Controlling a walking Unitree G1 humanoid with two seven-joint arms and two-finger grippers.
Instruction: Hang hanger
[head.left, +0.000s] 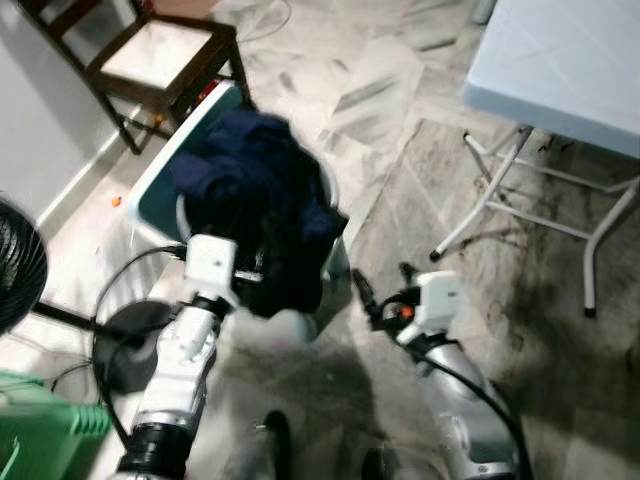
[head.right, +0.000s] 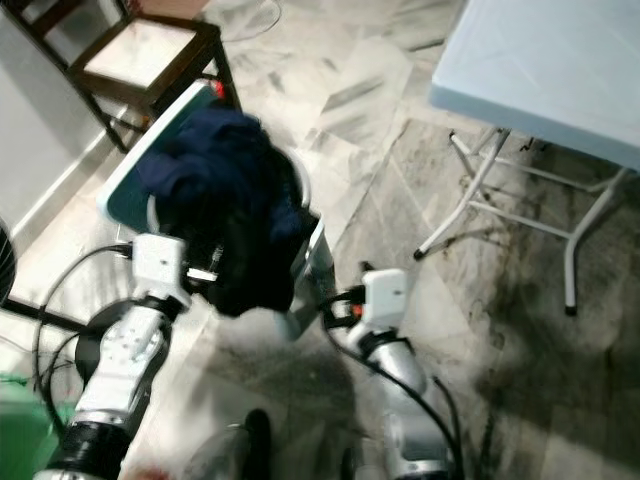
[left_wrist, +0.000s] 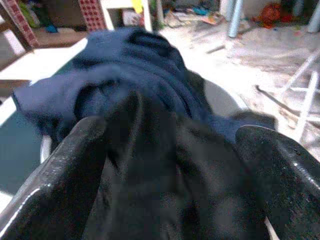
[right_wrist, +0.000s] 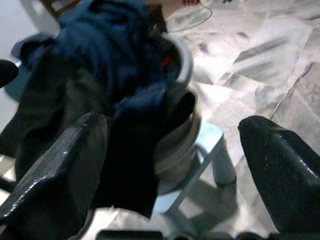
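Underfoot, the marbled grey tile floor (head.left: 400, 90) is spreading out, streaked and glossy, with a pale blue folding table (head.left: 560, 60) on thin white tube legs off to the robot's right and a dark wooden chair (head.left: 160, 60) with a pale seat at the far left. Between them a heap of dark navy clothing (head.left: 265, 200), soft and crumpled, is spilling out of a rounded pale basket (head.right: 310, 265). No hanger is visible; it may be buried in the cloth, but I cannot tell. The left gripper (left_wrist: 175, 165) is pressing into the pile, its matte black fingers (left_wrist: 65, 170) spread apart with dark fabric bunched between them, not clamped. The right gripper (right_wrist: 170, 165) is hovering just beside the basket, fingers wide apart and empty. To do this well, the left arm probably ought to be feeling for something rigid before closing, lifting slowly so loose cloth does not drag along.
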